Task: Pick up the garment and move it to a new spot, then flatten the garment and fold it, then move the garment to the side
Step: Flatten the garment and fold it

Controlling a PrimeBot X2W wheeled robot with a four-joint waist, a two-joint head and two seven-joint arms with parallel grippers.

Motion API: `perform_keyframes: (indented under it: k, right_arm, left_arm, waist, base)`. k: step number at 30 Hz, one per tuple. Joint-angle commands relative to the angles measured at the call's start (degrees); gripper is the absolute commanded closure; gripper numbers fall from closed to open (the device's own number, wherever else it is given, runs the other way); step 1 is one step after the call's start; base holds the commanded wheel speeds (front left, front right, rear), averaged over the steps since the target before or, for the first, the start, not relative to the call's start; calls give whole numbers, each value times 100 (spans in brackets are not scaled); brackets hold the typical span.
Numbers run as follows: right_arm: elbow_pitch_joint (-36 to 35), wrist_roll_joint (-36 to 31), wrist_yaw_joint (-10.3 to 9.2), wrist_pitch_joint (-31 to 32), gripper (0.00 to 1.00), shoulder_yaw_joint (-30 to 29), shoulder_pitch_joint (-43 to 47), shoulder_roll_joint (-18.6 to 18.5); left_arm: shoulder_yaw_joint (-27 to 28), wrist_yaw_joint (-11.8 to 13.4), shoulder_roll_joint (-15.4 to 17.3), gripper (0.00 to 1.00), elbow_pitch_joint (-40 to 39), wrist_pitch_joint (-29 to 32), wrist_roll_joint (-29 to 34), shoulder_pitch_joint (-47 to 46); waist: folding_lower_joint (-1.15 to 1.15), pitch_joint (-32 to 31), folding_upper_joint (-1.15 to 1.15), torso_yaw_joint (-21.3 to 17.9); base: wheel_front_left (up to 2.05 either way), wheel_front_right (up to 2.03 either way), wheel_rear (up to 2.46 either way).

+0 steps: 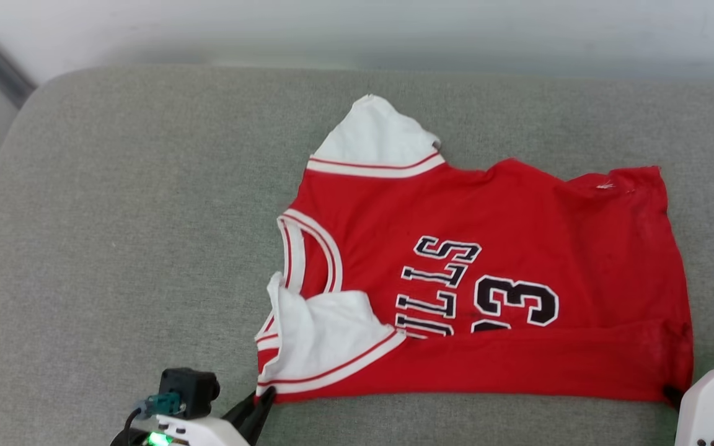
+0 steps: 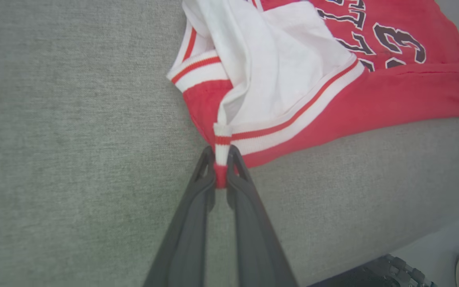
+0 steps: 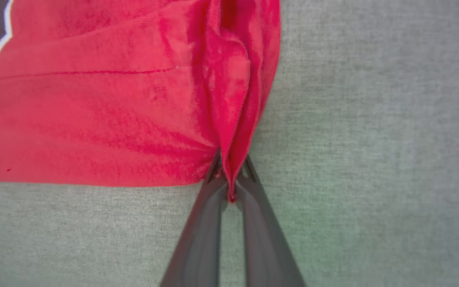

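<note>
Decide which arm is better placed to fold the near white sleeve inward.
Left. The left gripper is shut on the trim of that sleeve; the right gripper pinches the red hem corner of the garment, at the opposite end.

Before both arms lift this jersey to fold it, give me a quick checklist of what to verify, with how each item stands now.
1. The left tool is shut on the striped sleeve corner of the garment: ok.
2. The right tool is shut on its red bottom corner: ok.
3. The garment lies flat: not ok; the near white sleeve is bunched.
4. Each grip has caught both layers: cannot tell.
5. The grey cushion extends beyond the far edge to fold onto: ok.
</note>
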Motion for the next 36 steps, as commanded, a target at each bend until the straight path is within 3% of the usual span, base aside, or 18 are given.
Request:
perform_keyframes:
  k: [1, 13, 26, 27, 28, 29, 36]
  right_arm:
    - [200, 9, -6, 116, 100, 53, 269, 33]
    - [-575, 34, -8, 462, 100, -293, 833, -62]
    - [-519, -73, -7, 531, 100, -280, 1098, 156]
    - [-503, -60, -7, 516, 53, -264, 1064, 164]
    - [-510, -12, -5, 468, 0, -195, 1038, 146]
    - [-507, 36, -5, 423, 0, -220, 989, 173]
    - [-608, 102, -5, 28, 0, -211, 786, 79]
  left_arm:
    - [21, 23, 75, 100, 26, 7, -16, 114]
    - [-70, 78, 389, 100, -84, 183, -126, 734]
    - [-244, -113, 102, 100, 475, 33, -262, 708]
    - [-234, -107, 87, 82, 510, -4, -264, 701]
    - [-206, -132, 61, 50, 536, -72, -286, 679]
    - [-151, -153, 37, 0, 558, -152, -316, 648]
    - [41, -311, 58, 0, 572, -545, -281, 380]
  waist:
    - [0, -134, 0, -55]
    - [0, -491, 0, -159]
    - [0, -533, 0, -208]
    - [0, -539, 0, -209]
    - [0, -545, 0, -210]
    - [0, -552, 0, -213]
    - [0, -670, 0, -223]
  base:
    - [0, 0, 0]
    - [0, 0, 0]
    - [0, 0, 0]
    - [0, 0, 0]
    - [0, 0, 0]
    - [0, 0, 0]
    - [0, 0, 0]
